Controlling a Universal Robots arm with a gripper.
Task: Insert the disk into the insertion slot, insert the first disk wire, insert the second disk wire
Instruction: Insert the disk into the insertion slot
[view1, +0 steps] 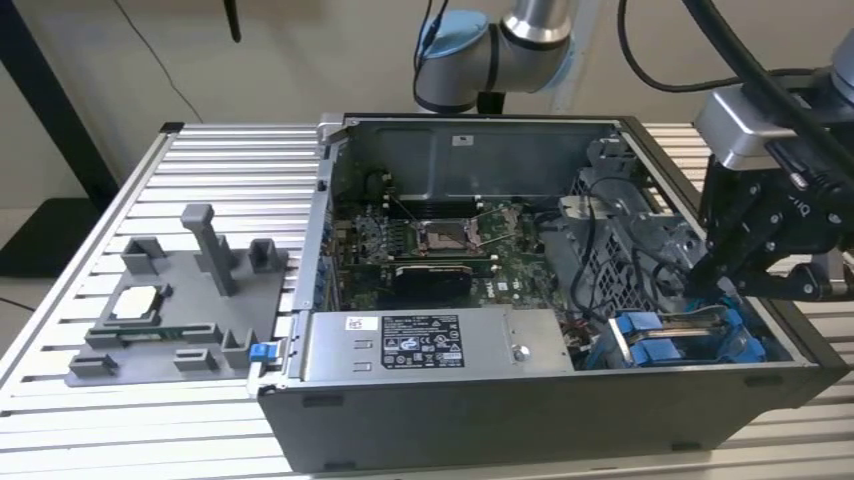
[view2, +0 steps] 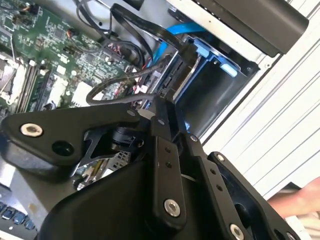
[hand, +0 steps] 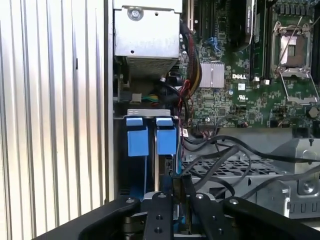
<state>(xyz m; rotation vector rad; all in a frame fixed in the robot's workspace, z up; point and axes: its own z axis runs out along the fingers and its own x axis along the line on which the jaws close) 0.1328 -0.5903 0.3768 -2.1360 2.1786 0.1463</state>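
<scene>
The insertion slot (view1: 667, 345) is the grey bay with blue rails at the open case's corner, on the exterior view's right. Blue carrier tabs (hand: 166, 136) stand in it, also seen as blue carrier tabs (view2: 220, 61) in the second wrist view. The disk's metal body is largely hidden inside the bay. My black gripper (view1: 697, 288) reaches down into the case right at the bay. In both wrist views its fingers (hand: 161, 207) meet at the bay's edge, shut on the end of a black disk wire (view2: 107, 91) that loops back over the board. Gripper (view2: 164, 107) tips touch the carrier's side.
A grey power supply (view1: 427, 345) with a white sticker lies along the case front. The motherboard (view1: 427, 240) and loose black cables (hand: 235, 160) fill the case floor. A grey fixture tray (view1: 174, 310) sits on the slatted table (view1: 120, 190). A person's hand (view2: 300, 200) shows beside the case.
</scene>
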